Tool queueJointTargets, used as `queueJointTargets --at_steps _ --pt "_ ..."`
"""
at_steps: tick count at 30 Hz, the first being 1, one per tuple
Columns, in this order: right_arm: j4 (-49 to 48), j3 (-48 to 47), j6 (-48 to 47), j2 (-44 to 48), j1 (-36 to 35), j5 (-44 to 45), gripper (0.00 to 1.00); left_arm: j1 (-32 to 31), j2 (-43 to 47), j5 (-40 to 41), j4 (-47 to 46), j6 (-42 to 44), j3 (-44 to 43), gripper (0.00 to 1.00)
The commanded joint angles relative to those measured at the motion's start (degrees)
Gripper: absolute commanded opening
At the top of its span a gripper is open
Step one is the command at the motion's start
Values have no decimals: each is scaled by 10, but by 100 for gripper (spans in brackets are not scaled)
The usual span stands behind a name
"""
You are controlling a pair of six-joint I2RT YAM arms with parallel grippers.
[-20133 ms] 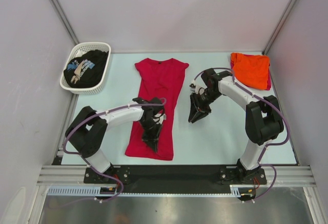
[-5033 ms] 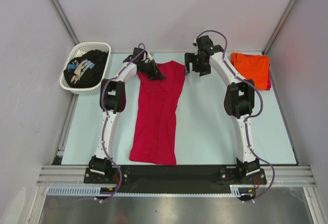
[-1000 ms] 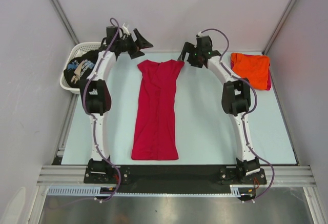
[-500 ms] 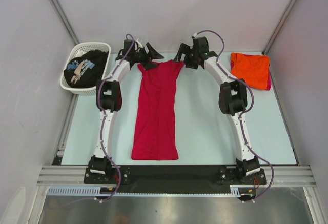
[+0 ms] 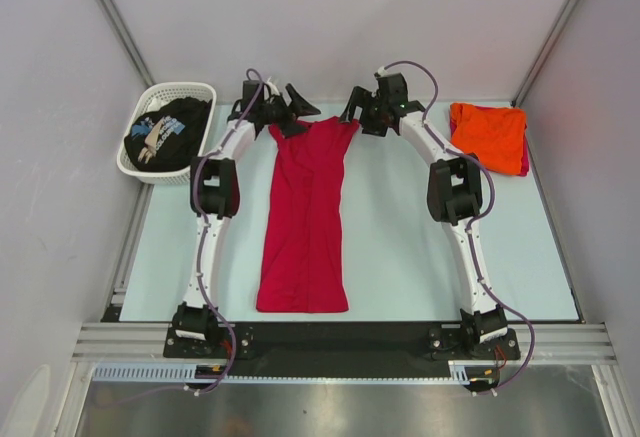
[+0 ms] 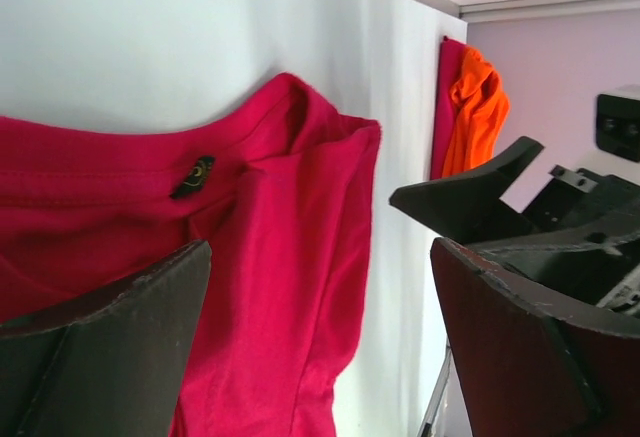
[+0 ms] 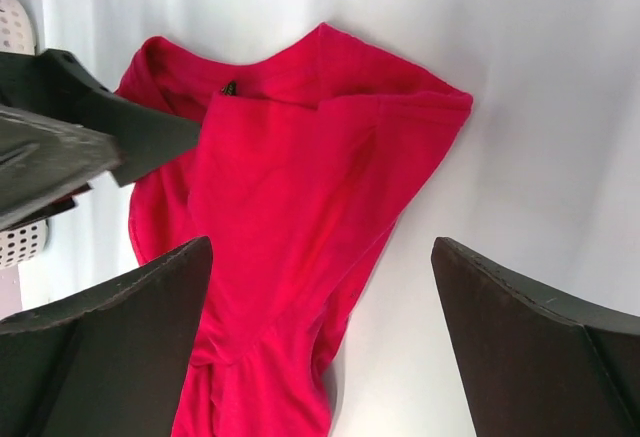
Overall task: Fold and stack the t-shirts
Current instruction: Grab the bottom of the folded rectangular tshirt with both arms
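Note:
The crimson-red t-shirt (image 5: 305, 217) lies as a long narrow strip down the middle of the table, collar at the far end. My left gripper (image 5: 298, 115) hovers open over its left shoulder. Over the right shoulder my right gripper (image 5: 356, 115) is open too. In the left wrist view the red t-shirt (image 6: 280, 257) fills the gap of the left gripper (image 6: 320, 247), untouched. The right wrist view shows the folded sleeve of the red t-shirt (image 7: 290, 177) under the right gripper (image 7: 320, 242). The orange t-shirt (image 5: 488, 135) lies folded at the far right. The black printed t-shirt (image 5: 165, 132) sits crumpled in the basket.
The white lattice basket (image 5: 180, 87) stands at the far left corner. Both arms stretch along either side of the red shirt, and their grippers nearly face each other at the back wall. The other gripper (image 6: 480, 197) shows in the left wrist view.
My left gripper swung right from near the basket to the shirt's left shoulder. My right gripper shifted slightly left toward the right shoulder. Both hardly moved in the last half second.

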State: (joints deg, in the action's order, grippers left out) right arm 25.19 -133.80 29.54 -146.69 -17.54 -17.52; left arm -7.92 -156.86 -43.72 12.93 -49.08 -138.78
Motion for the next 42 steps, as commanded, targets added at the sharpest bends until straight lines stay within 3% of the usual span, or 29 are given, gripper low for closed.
queueJointTargets --at_steps 1,3,6,10,12,16,22,42 --pt "-1 -15 -8 4 2 -15 97 -11 -13 3 0 -1 -22 96" --pt "0 -14 -9 4 5 -17 97 -13 -10 13 14 12 -21 94" --pt "0 -12 -8 4 6 -20 97 -17 -13 7 17 9 -23 76" --pt "-3 -12 -6 4 6 -26 97 -23 -25 -11 25 4 -22 44" --pt "-4 -11 -4 2 6 -26 96 -22 -28 -18 23 -1 -23 35" --pt "-24 -7 3 2 3 -26 94 -20 -11 -8 20 7 -11 0" --pt "-67 -2 37 -14 -4 -51 84 -2 27 -11 20 19 4 0" --pt "-94 0 59 -32 -5 -58 84 36 83 17 32 56 38 0"
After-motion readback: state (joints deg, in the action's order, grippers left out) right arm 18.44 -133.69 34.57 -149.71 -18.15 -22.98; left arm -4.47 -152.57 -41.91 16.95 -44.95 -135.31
